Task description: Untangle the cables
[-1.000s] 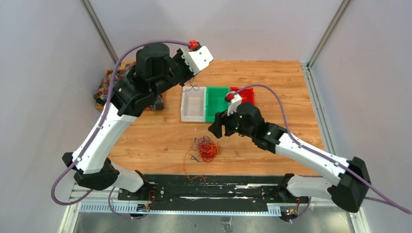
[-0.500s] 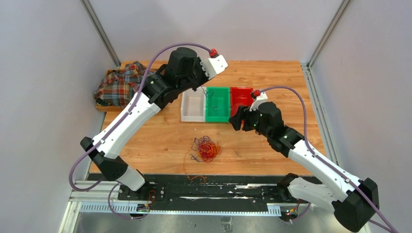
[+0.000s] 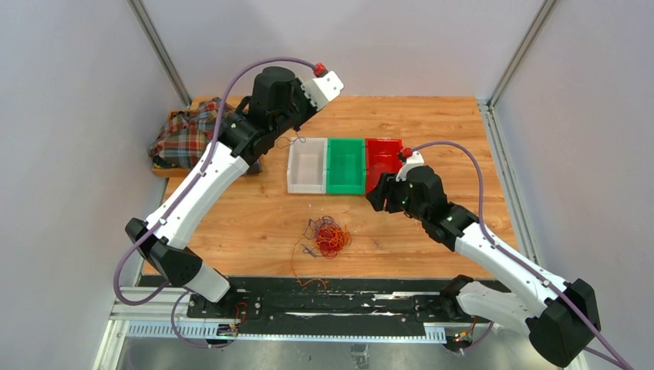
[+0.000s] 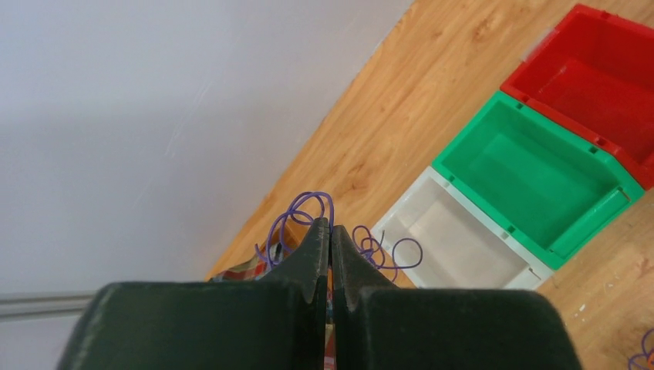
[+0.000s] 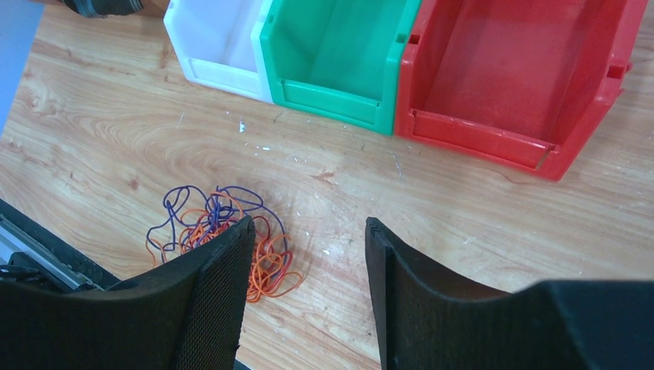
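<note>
Our left gripper (image 4: 332,231) is pinched tight on a thin purple cable (image 4: 318,194), with curls springing out either side of its tips and its ends out of sight. Left of and below our right gripper (image 5: 308,222), jaws parted and empty, lies the purple, orange and red clump of cables (image 3: 330,237), partly hidden behind its finger.

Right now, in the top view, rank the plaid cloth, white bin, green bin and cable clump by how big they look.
1. plaid cloth: largest, even though it is partly hidden.
2. white bin and green bin: these look alike, so they are not ranked.
3. cable clump: smallest, as its dense part is clearly smaller than a bin.
</note>
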